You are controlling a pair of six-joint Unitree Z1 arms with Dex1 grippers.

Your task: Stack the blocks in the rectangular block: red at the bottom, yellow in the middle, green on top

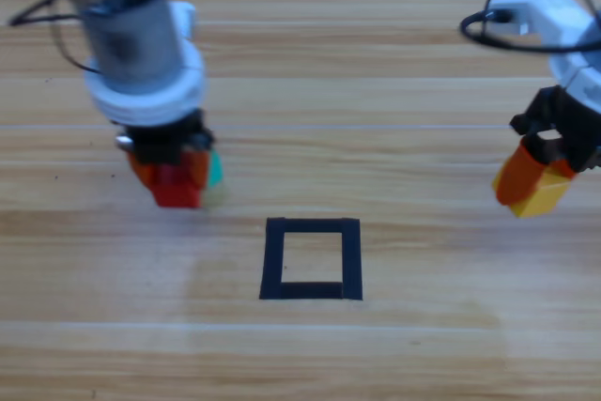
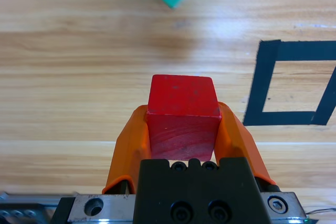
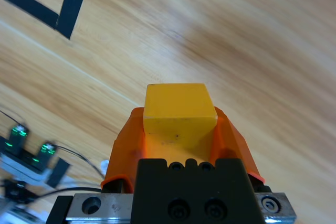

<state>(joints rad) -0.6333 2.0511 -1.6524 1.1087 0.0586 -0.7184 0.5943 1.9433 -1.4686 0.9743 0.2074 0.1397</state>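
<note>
The small matte red cube (image 2: pixel 182 121) sits clamped between the orange jaws of the left hand (image 1: pixel 172 178), left of and above the hollow black tape rectangle (image 1: pixel 311 259) on the wooden worktop (image 1: pixel 394 138); the teal-green cube (image 1: pixel 215 171) rests just beside that hand; the right hand (image 1: pixel 532 185), near the right edge, grips the small yellow cube (image 3: pixel 178 114), well apart from the rectangle.

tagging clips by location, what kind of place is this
Most likely a robotics lab test bench: a bare wooden table with a black tape rectangle marked on it, and two robot arms holding small cubes, the left gripper a red cube, the right gripper a yellow cube.
</note>
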